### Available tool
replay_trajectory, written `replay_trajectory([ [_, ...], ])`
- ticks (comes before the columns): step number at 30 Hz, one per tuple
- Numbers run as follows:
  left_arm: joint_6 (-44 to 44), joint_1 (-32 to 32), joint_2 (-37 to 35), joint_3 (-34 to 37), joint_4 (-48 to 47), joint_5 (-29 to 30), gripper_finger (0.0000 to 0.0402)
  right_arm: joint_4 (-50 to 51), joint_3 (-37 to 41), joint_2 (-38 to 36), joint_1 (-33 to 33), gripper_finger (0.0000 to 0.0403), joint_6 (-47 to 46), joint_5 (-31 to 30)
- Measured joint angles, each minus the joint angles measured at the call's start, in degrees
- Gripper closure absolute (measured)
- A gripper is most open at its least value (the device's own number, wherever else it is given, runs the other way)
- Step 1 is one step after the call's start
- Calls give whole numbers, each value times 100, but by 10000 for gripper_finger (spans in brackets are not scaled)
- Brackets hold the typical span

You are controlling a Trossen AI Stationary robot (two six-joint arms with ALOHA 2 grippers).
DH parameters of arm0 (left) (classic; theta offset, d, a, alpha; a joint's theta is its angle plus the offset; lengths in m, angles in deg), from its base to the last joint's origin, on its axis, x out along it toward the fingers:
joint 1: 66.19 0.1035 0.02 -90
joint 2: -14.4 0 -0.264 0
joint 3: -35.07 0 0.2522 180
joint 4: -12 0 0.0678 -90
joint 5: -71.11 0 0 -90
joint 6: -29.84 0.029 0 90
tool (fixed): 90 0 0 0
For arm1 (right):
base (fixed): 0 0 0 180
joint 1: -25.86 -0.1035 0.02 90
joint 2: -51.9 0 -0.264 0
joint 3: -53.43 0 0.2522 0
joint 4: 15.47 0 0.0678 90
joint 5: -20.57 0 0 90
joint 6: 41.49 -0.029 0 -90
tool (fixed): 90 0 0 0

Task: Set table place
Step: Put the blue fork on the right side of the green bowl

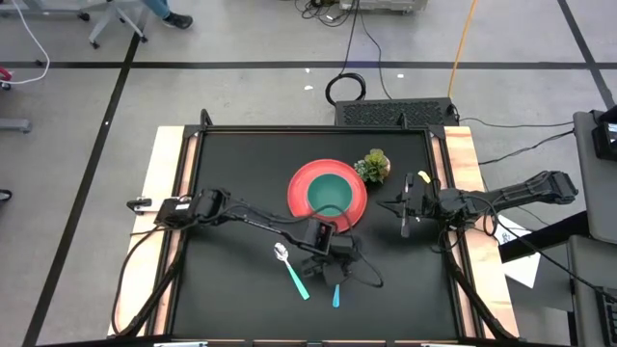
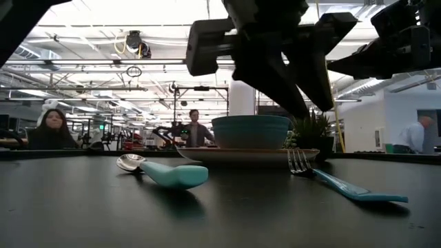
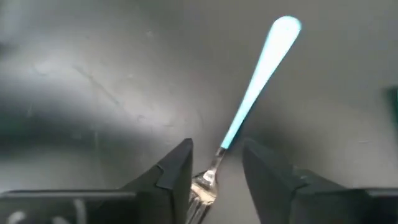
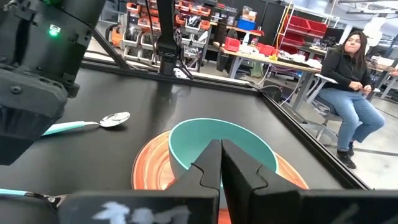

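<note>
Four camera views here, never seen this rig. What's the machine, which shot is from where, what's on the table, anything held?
Two dark robot arms work a matte black table. One camera looks straight down, one sits at tabletop height, one rides each wrist. A flat round red plate carries a teal bowl; a small potted plant sits beside it. A teal-handled spoon and teal-handled fork lie flat. The left end effector is open, hovering above the fork's neck, nothing lifted. The right end effector is shut, empty.

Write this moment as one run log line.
left gripper: open, above fork | right gripper: shut, idle near red plate | spoon: placed
</note>
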Motion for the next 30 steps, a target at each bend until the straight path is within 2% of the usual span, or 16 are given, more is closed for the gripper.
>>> replay_trajectory([
  [8, 464, 6, 0, 0, -11, -277, 151, 2, 0, 2, 0, 403, 43, 0],
  [12, 638, 20, 57, -2, 193, -368, 123, 2, 0, 1, 0, 403, 51, 0],
  [30, 1029, 180, 531, 21, -27, -707, 158, 36, 0, 30, 0, 403, 72, -11],
])
